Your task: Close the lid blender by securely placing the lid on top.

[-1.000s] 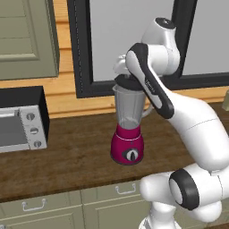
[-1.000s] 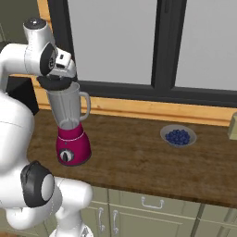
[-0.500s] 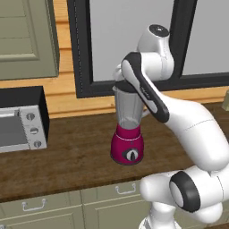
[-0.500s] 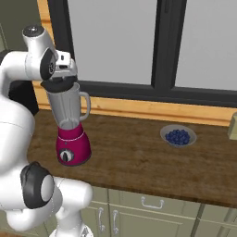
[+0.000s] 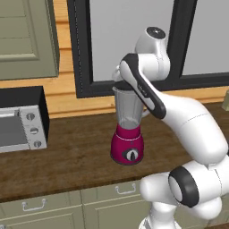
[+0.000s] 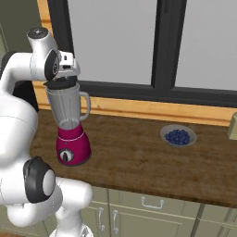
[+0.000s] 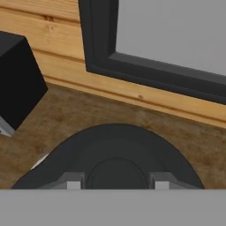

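Observation:
The blender (image 5: 129, 134) (image 6: 71, 134) stands on the wooden counter, a magenta base with a black dial under a clear jar with a side handle. The black lid (image 6: 61, 84) (image 5: 122, 86) is held slightly tilted just above the jar's mouth. My gripper (image 6: 65, 77) (image 5: 120, 82) is directly above it, pointing down. In the hand view the lid (image 7: 114, 145) lies close below, and my gripper (image 7: 117, 183) is shut on its raised centre knob, one fingertip (image 7: 74, 183) against each side.
A silver toaster oven (image 5: 20, 120) with a black top (image 7: 17, 84) stands left of the blender. A bowl of blue berries (image 6: 178, 135) rests on the counter (image 6: 139, 157) to the right. The dark window frame (image 7: 145, 66) runs along the wall behind.
My arm's upper joints have dropped and swung a little. The hand has stayed over the jar, and the lid has been lowered towards its mouth.

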Available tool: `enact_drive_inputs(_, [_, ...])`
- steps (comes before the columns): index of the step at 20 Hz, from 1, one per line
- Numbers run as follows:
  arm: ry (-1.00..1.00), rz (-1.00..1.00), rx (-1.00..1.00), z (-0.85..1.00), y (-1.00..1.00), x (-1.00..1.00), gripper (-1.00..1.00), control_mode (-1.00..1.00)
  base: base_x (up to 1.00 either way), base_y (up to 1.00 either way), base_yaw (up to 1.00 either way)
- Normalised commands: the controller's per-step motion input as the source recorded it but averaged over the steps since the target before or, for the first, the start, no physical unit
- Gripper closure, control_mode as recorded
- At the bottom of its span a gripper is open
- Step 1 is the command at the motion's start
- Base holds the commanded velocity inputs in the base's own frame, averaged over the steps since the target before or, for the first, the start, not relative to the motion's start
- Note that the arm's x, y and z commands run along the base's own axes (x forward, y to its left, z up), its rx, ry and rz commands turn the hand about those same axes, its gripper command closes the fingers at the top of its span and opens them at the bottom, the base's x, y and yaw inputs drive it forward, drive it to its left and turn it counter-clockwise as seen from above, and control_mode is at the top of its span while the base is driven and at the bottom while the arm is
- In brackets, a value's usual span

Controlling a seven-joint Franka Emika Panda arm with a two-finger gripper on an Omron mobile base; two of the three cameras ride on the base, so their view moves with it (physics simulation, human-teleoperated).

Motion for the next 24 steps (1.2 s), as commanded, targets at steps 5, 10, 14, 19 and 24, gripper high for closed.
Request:
enact_drive_inputs(5, [0.0,-0.05,0.0,-0.1,0.0,0.0,1.0,-1.0,0.0,0.0,0.0])
enact_drive_inputs(10, [0.0,-0.17,0.0,-0.11,0.04,-0.06,1.0,-1.0,0.0,0.0,0.0])
enact_drive_inputs(14, [0.0,-0.22,0.0,-0.03,0.02,0.0,1.0,-1.0,0.0,0.0,0.0])
enact_drive_inputs(19, [0.0,-0.18,0.0,-0.12,0.0,0.03,1.0,-1.0,0.0,0.0,0.0])
enact_drive_inputs(24, [0.0,-0.13,0.0,-0.27,0.0,0.02,-1.0,-1.0,0.0,0.0,0.0])
